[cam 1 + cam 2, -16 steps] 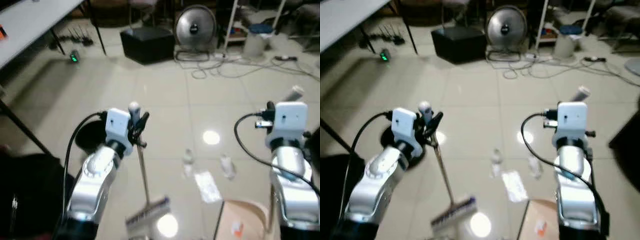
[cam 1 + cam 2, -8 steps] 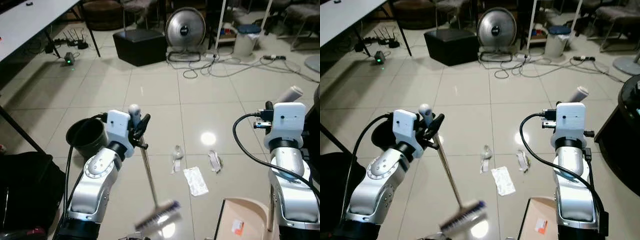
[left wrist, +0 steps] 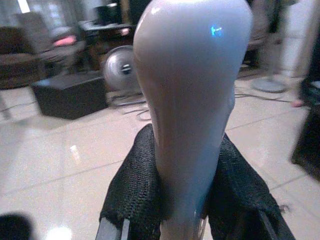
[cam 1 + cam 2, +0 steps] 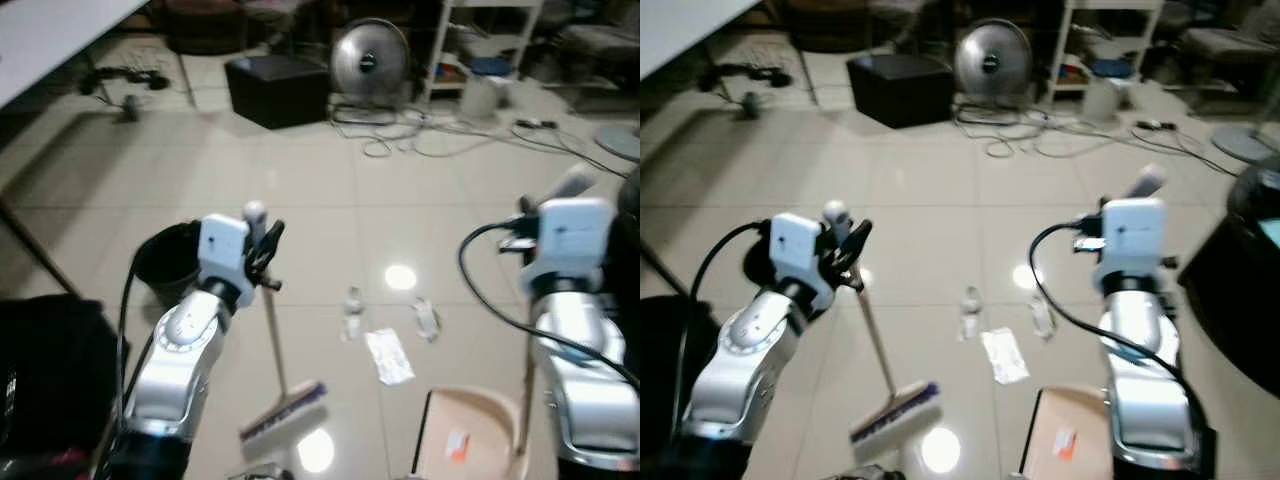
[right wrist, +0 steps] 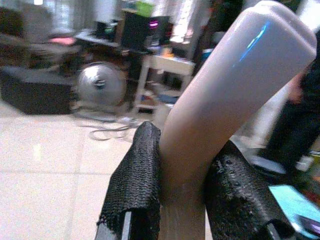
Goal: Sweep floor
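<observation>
My left gripper [image 4: 262, 246] is shut on the top of a broom handle [image 3: 190, 100]. The thin shaft slants down to the broom head [image 4: 283, 410], which rests on the tiled floor in front of me. My right gripper [image 5: 182, 195] is shut on the pale dustpan handle [image 5: 220, 105]. The beige dustpan [image 4: 470, 440] sits low at the front right. Three bits of litter lie between them: a crumpled wrapper [image 4: 352, 303], another scrap [image 4: 427, 318] and a flat white paper [image 4: 388, 357].
A black bin [image 4: 165, 262] stands just behind my left arm. A black bag [image 4: 50, 370] is at the front left. Farther off are a black box [image 4: 275, 88], a floor fan [image 4: 370, 60], loose cables [image 4: 440, 135] and table legs at the left.
The broom head has swung left and a little away from me, with the left arm shifting slightly left. Both grippers keep their hold. The litter lies where it was.
</observation>
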You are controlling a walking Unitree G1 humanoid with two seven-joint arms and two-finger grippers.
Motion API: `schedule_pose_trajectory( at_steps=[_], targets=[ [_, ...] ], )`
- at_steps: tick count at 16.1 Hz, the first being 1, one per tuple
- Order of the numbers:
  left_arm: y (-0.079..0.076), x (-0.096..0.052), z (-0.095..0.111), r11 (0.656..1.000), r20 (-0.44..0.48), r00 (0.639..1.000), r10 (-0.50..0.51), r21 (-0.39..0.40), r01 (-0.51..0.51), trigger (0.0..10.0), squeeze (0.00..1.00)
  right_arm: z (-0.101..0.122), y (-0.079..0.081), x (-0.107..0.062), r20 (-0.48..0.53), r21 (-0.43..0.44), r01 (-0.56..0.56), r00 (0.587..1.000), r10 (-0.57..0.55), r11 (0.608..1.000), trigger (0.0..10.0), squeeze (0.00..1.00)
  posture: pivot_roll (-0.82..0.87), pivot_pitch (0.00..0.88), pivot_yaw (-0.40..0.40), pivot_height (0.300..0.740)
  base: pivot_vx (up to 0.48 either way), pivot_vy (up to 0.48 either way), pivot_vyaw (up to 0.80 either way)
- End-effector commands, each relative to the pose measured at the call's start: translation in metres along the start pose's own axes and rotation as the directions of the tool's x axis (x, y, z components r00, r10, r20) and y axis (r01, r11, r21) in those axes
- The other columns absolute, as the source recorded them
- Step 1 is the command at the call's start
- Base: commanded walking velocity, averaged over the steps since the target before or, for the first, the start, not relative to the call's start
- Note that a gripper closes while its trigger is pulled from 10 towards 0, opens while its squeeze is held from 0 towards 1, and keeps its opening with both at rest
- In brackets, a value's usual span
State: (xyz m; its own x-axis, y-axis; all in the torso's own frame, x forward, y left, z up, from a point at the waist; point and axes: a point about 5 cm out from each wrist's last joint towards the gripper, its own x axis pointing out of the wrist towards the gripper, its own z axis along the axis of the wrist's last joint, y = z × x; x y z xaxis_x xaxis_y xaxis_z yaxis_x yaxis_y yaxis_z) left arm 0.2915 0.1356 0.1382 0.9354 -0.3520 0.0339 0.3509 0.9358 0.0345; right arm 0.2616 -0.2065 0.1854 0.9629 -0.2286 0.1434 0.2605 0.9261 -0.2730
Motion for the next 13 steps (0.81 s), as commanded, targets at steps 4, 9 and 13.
schedule_pose_trajectory(
  at_steps=[4,9,13],
  targets=[
    [-0.007,0.015,0.028,0.998,0.127,0.991,-0.049,0.036,0.045,10.0,0.00,0.003,-0.014,-0.007,-0.011,-0.022,0.039,0.999,-0.039,0.999,10.0,0.00,-0.08,0.024,-0.010,0.740,0.137,0.000,-0.40],
    [-0.008,0.016,0.034,0.999,0.150,0.989,-0.017,0.049,0.010,10.0,0.00,-0.002,0.001,-0.007,0.003,-0.029,0.035,0.999,-0.035,0.999,10.0,0.00,-0.03,0.023,0.050,0.740,0.316,0.000,0.00],
    [-0.003,0.007,0.026,0.998,0.122,0.992,0.007,0.065,-0.015,10.0,0.00,-0.004,0.005,-0.001,0.032,-0.021,0.033,0.999,-0.033,0.999,10.0,0.00,-0.01,0.025,0.069,0.740,0.361,0.000,0.00]
  ],
)
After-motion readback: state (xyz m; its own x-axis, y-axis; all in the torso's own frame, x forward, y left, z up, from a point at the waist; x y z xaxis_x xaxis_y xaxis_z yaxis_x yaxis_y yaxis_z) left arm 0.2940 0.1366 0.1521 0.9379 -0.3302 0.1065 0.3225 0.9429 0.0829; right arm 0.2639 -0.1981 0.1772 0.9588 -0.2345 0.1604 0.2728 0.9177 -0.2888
